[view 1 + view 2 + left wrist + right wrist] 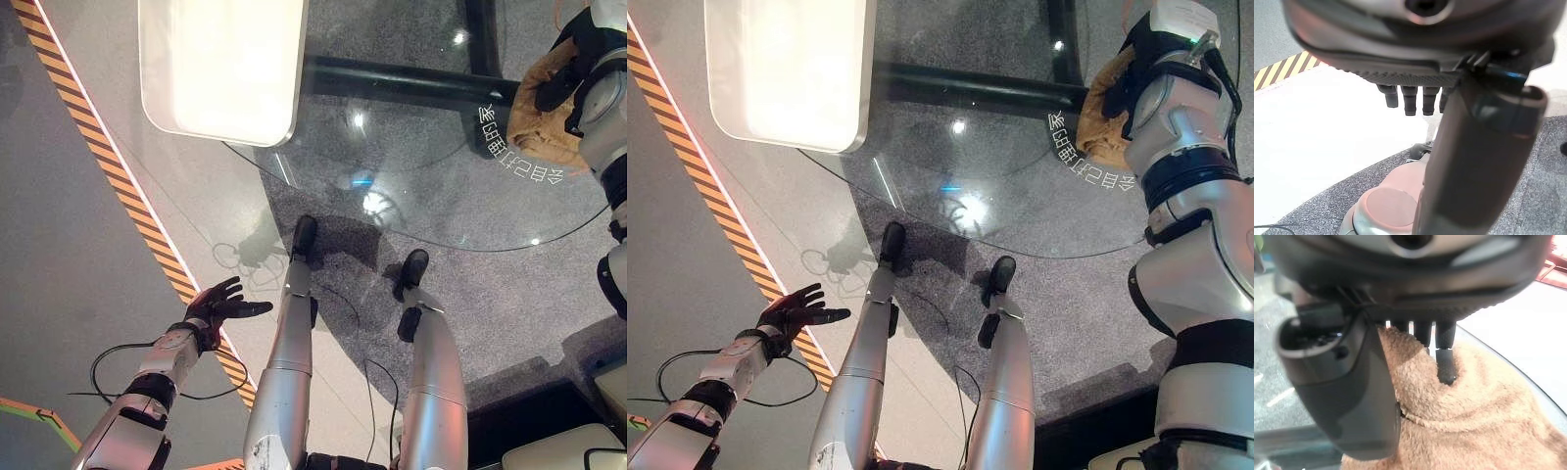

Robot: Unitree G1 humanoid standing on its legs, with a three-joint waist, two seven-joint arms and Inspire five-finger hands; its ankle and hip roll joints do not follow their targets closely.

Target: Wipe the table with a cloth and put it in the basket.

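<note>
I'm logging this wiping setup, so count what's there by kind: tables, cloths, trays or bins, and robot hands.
Glass table: 1
Tan cloth: 1, under the right hand on the table
White rounded tray-like thing: 1, at the table's far left edge
Robot hands: 2, the left hand open over the floor
Total: 5

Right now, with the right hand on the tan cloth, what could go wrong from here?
The tan fluffy cloth lies near the edge of the round glass table, so a sweep by the right hand might drag it off. The cloth looks bunched, so wiping may cover little glass. The left hand hangs low over the floor.
</note>
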